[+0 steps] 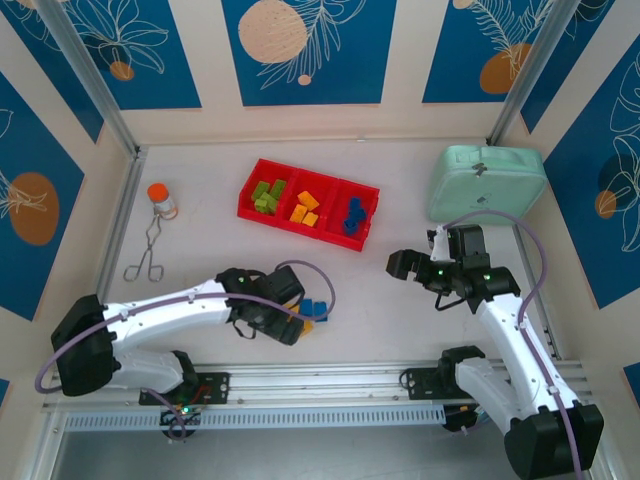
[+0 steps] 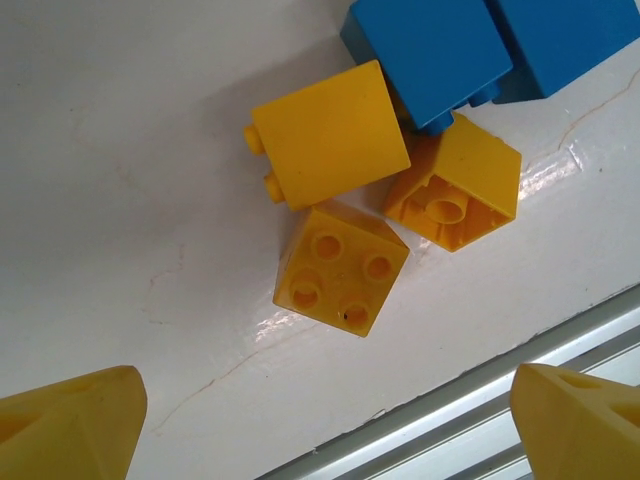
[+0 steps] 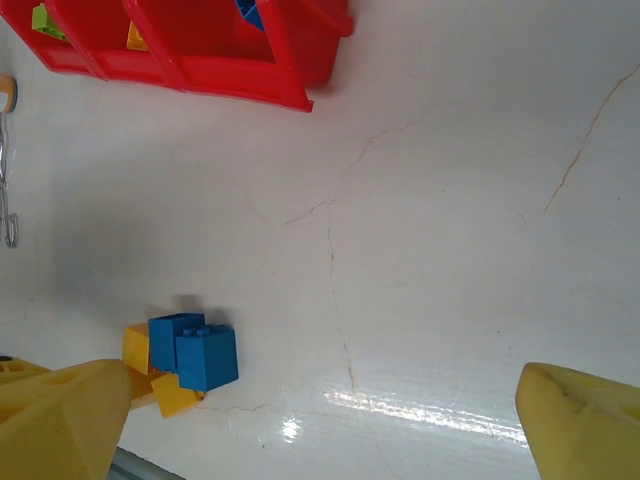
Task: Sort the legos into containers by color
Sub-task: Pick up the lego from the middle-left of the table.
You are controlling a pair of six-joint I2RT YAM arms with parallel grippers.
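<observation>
1. The left gripper hung low, jaws spread wide, just beside the loose bricks.
2. Three yellow bricks and two blue bricks lay bunched together near the table's front edge.
3. Farther back, the red tray held green bricks in its left compartment, yellow ones in the middle, blue ones on the right.
4. The right gripper hovered over bare table, jaws spread.

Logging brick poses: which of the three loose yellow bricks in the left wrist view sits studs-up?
The lowest yellow brick, four studs facing the camera. The upper-left brick lies on its side; the right-hand brick shows its hollow underside.
</observation>
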